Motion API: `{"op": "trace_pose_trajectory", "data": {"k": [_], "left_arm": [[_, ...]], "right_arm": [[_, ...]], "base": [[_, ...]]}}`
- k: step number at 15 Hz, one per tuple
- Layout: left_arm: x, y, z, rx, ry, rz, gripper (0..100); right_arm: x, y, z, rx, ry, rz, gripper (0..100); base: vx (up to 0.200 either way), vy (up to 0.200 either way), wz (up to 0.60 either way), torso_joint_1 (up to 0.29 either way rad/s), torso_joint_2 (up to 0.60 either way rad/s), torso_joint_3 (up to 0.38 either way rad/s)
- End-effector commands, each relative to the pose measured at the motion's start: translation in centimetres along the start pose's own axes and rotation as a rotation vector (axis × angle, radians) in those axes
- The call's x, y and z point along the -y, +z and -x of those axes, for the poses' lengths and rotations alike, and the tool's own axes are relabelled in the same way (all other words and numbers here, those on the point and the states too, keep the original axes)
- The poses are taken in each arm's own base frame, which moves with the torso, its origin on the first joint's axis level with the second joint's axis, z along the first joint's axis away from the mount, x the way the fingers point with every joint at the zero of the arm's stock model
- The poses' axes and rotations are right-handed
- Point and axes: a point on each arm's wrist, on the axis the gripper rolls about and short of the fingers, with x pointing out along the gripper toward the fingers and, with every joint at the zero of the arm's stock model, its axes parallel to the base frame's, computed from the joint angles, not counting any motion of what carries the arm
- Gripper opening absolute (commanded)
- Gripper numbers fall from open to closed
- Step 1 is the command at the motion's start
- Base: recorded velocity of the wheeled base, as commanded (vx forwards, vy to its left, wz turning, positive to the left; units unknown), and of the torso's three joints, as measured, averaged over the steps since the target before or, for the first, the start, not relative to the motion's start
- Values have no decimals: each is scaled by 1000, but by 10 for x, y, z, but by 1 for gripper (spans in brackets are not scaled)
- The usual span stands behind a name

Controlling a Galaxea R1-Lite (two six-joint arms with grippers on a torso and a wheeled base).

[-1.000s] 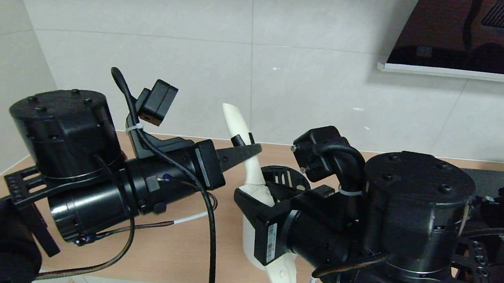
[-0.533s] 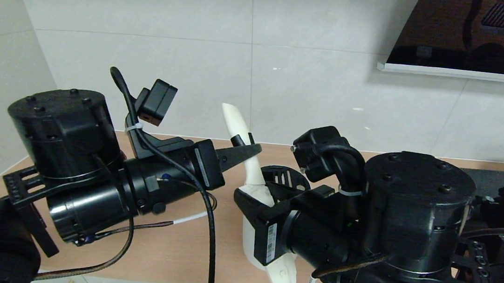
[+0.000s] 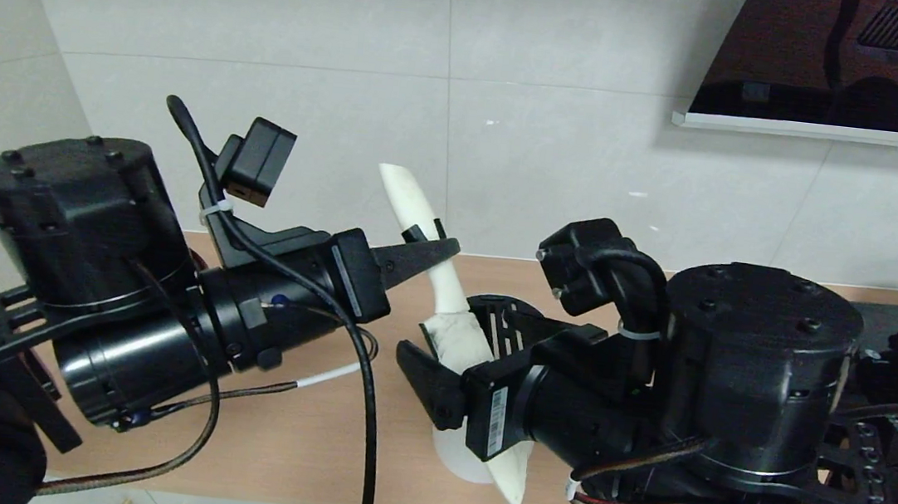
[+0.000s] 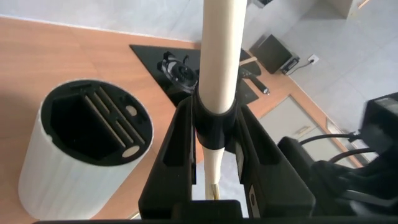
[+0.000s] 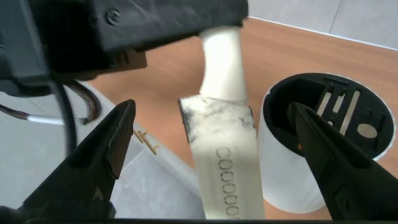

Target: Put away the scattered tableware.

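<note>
My left gripper (image 3: 426,250) is shut on the handle of a white knife (image 3: 420,207), which slants down over the counter with its pointed blade low in front. In the left wrist view the left gripper (image 4: 214,127) clamps the knife (image 4: 221,56) beside a white cylindrical holder (image 4: 37,168) with a black slotted insert. My right gripper (image 3: 436,376) stands open in front of the holder (image 3: 461,458). In the right wrist view its fingers (image 5: 109,152) sit apart on either side of the knife blade (image 5: 221,149), not touching it, with the holder (image 5: 283,180) just behind.
The holder stands on a wooden counter (image 3: 295,445) near its front edge. A black hob (image 4: 180,62) with a burner lies at the counter's right end, under a dark range hood (image 3: 844,68). A tiled wall closes the back and the left.
My right gripper has opened and drawn back a little from the knife. The left gripper has lifted up and to the left, taking the knife with it.
</note>
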Motion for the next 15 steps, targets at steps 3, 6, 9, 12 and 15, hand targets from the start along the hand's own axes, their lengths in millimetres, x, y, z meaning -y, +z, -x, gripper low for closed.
{"op": "trace_pose_trajectory", "data": {"k": [3, 6, 9, 12, 15], "left_arm": [[17, 25, 8, 86, 43, -34, 0], [23, 45, -12, 137, 182, -101, 0], [30, 56, -35, 174, 337, -223, 0], [37, 35, -46, 190, 474, -308, 0], [45, 21, -54, 242, 644, -420, 0]], "right_arm": [[59, 33, 15, 84, -81, -28, 100], [105, 51, 28, 132, -203, -40, 100], [124, 53, 30, 112, -273, -42, 100], [127, 45, 22, 82, -283, -37, 100], [128, 36, 17, 49, -283, -26, 100]], "base": [[0, 0, 0, 0, 0, 0], [0, 0, 0, 0, 0, 0], [0, 0, 0, 0, 0, 0], [0, 0, 0, 0, 0, 0], [0, 0, 0, 0, 0, 0]]}}
